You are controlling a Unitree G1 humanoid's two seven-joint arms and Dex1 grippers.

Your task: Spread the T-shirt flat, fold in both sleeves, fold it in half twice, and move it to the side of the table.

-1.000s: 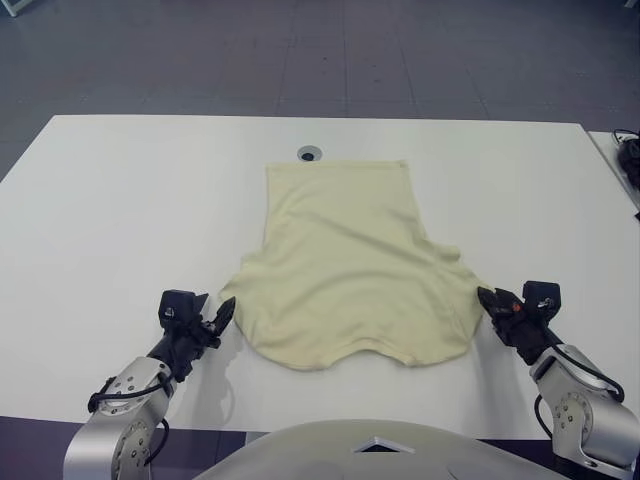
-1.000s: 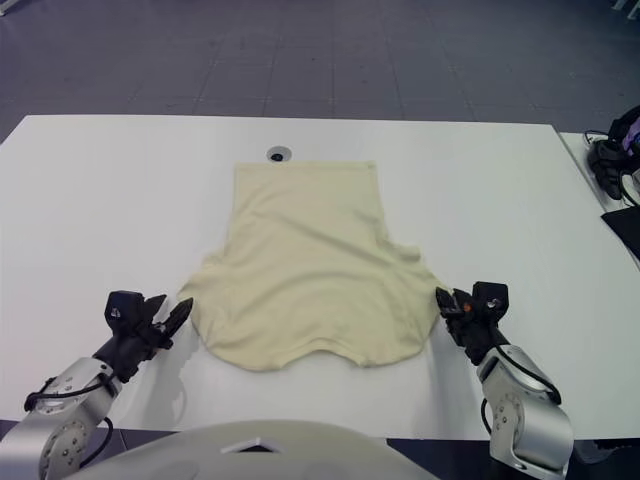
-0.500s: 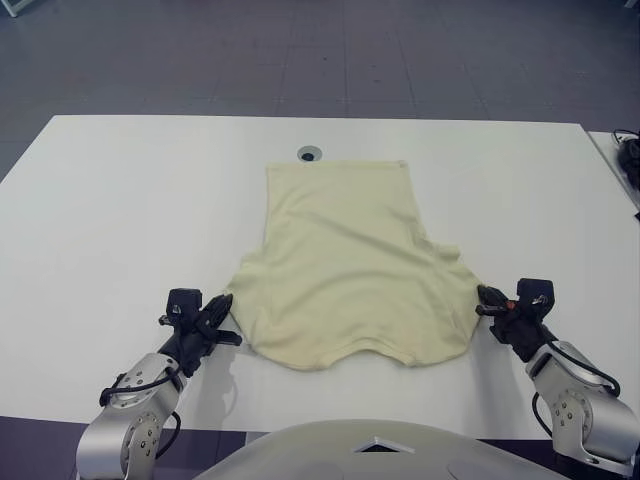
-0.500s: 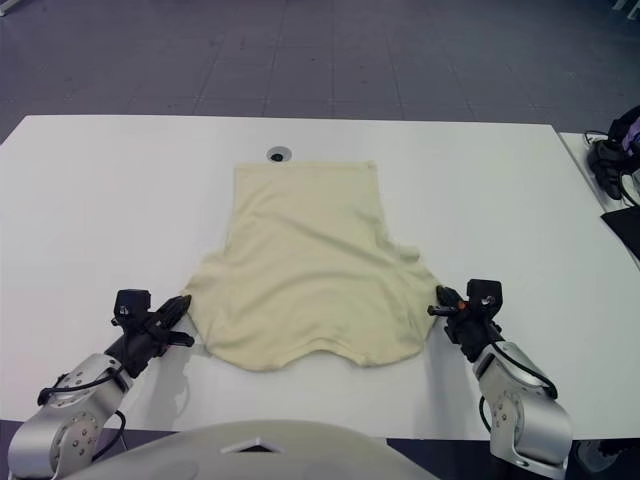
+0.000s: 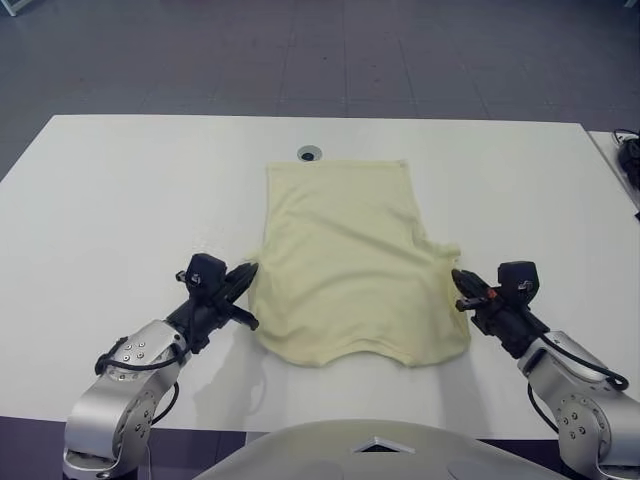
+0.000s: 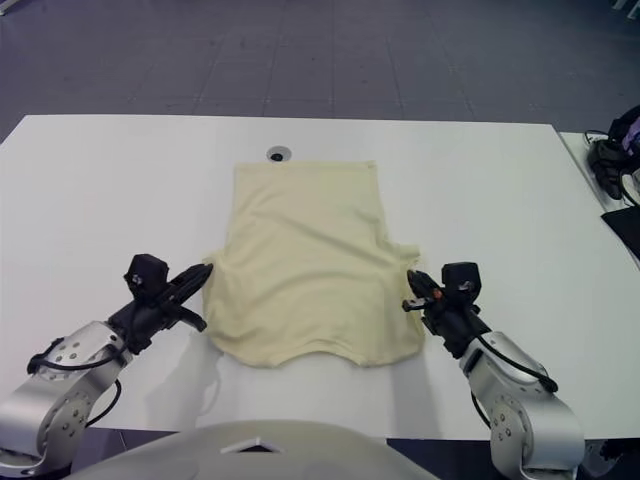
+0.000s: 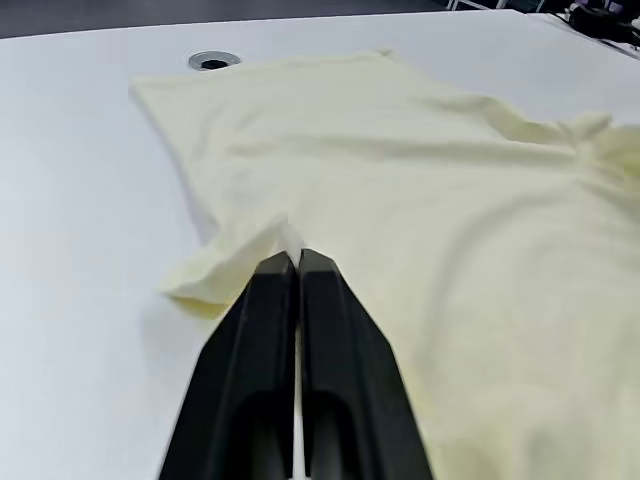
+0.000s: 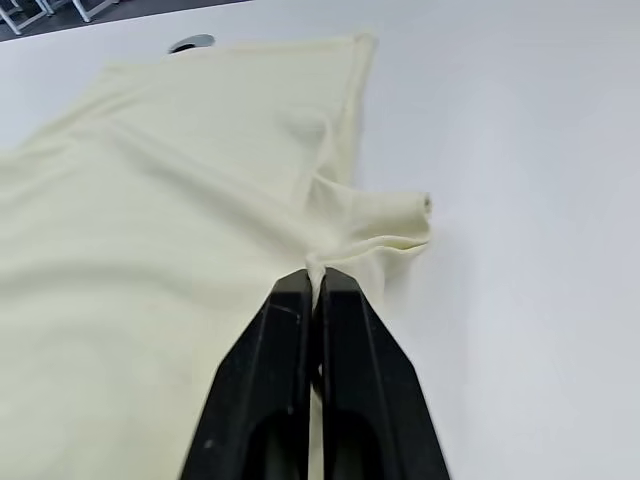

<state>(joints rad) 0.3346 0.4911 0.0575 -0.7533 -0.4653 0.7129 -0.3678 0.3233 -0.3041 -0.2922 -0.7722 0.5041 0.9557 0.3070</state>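
My left gripper (image 5: 248, 272) sits at the left sleeve of the T-shirt (image 5: 345, 260) and my right gripper (image 5: 458, 280) at its right sleeve, both at the shirt's near, wider end. The wrist views add detail the head views cannot resolve: each gripper is closed tight on a pinch of sleeve fabric at its tips. The head views show the whole shirt lying on the table (image 5: 120, 190), its far hem just short of the cable hole (image 5: 309, 153).

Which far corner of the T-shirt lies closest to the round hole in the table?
The T-shirt's far left corner; the hole sits just beyond it, well away from the far right corner.
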